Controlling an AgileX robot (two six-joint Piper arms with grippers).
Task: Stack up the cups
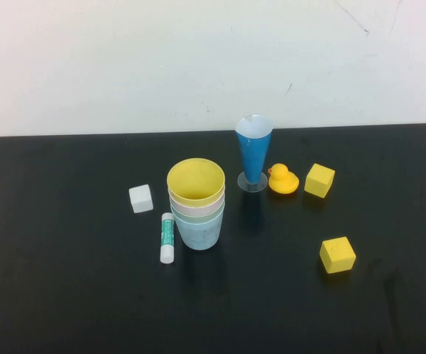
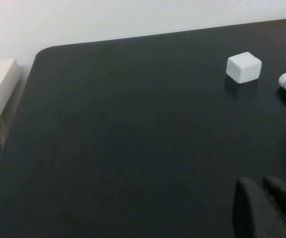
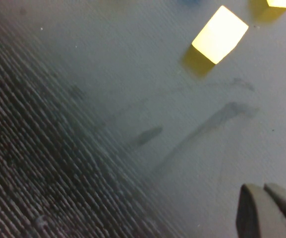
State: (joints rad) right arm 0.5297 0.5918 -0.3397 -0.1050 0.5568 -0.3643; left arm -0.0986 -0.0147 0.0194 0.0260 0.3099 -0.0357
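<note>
On the left, the left claw (image 2: 266, 208) is seen low over bare bench (image 2: 123, 134), its fingers pressed together on nothing, well apart from the white cube (image 1: 140, 198) and the glue stick (image 1: 167, 237). In the middle, the cups (image 1: 196, 206) are found nested upright in one stack, yellow innermost on top, then pink, green and light blue outermost, just beside the glue stick. Stacking is judged complete; nothing more than keeping both arms withdrawn seems called for. To the right stand the blue cone glass (image 1: 254, 151), duck (image 1: 282, 179) and two yellow cubes (image 1: 337, 254). The right claw (image 3: 271, 210) is closed and empty over bare bench near those cubes.
</note>
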